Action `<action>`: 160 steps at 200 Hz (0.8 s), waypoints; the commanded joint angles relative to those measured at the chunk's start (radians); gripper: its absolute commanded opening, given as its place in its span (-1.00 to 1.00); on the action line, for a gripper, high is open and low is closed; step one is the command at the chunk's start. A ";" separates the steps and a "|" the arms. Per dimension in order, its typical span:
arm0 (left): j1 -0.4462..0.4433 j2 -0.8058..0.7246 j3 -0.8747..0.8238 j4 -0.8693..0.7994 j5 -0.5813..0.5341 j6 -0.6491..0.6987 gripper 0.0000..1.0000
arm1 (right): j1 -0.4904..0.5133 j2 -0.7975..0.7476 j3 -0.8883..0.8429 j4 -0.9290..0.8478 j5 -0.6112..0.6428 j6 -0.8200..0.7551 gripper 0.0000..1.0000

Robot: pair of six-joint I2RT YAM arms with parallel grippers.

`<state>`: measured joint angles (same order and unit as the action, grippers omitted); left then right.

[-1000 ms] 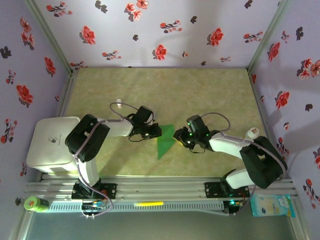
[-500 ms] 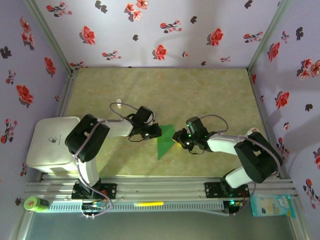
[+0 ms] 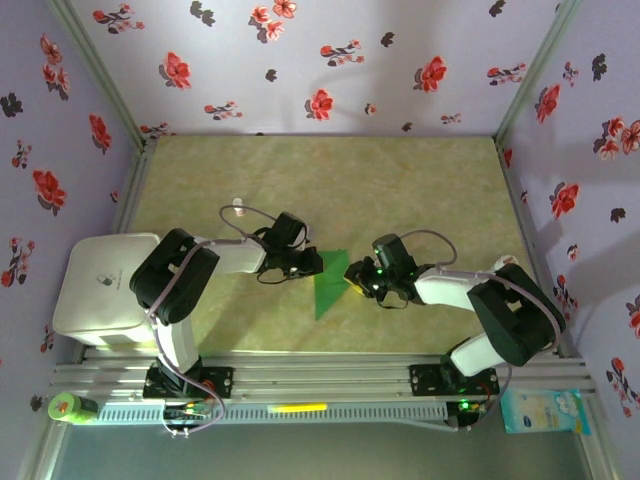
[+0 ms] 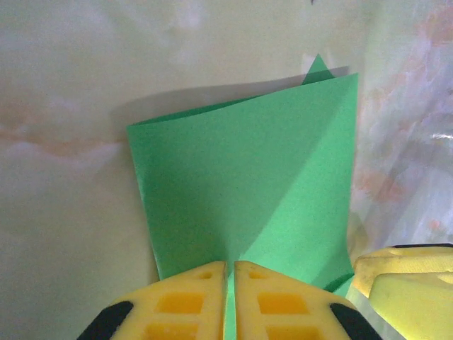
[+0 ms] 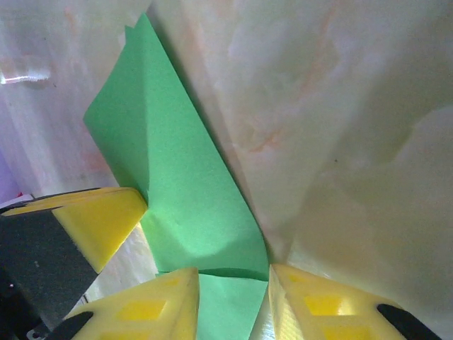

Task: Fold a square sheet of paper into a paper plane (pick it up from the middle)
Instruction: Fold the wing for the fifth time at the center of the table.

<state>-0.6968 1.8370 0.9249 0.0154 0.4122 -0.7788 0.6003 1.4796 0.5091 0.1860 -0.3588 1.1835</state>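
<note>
The square sheet of paper (image 3: 328, 284) is bright green and folded into a narrow triangular shape near the table's front middle. In the left wrist view the paper (image 4: 248, 184) rises as a creased flap. My left gripper (image 3: 316, 263) (image 4: 230, 275) is shut on its near edge, with a thin strip of green between the yellow pads. My right gripper (image 3: 353, 276) (image 5: 233, 283) is at the paper's right side with its jaws apart. A folded edge of the paper (image 5: 191, 191) lies in the gap, not pinched. The two grippers' fingers almost meet.
A white box (image 3: 105, 285) sits at the table's left edge. A tiny white bottle (image 3: 238, 208) stands behind the left arm and another (image 3: 503, 265) is by the right arm. Floral walls close in three sides.
The right gripper has slid a little to the left onto the paper's edge and its jaws have narrowed slightly. The left gripper and the paper have stayed put.
</note>
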 commanded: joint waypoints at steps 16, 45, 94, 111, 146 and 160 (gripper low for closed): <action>-0.010 -0.017 -0.027 -0.040 0.002 -0.009 -0.77 | 0.004 -0.008 -0.003 -0.071 0.039 -0.002 -0.37; -0.010 -0.018 -0.028 -0.032 0.007 -0.020 -0.77 | 0.009 0.002 -0.002 -0.046 0.029 0.002 -0.37; -0.011 -0.009 -0.026 -0.028 0.016 -0.017 -0.77 | 0.016 0.026 -0.008 0.098 -0.013 0.016 -0.42; -0.011 -0.009 -0.022 -0.030 0.017 -0.014 -0.76 | 0.015 0.028 -0.006 0.110 -0.009 0.011 -0.41; -0.011 -0.015 -0.026 -0.035 0.017 -0.010 -0.77 | 0.012 0.026 0.000 0.099 -0.007 -0.006 -0.40; -0.010 -0.015 -0.026 -0.034 0.017 -0.006 -0.76 | 0.009 0.033 0.005 0.101 -0.019 -0.022 -0.40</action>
<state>-0.6968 1.8328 0.9169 0.0223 0.4202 -0.7864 0.6086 1.4960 0.5083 0.2668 -0.3634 1.1820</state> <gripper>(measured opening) 0.117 0.300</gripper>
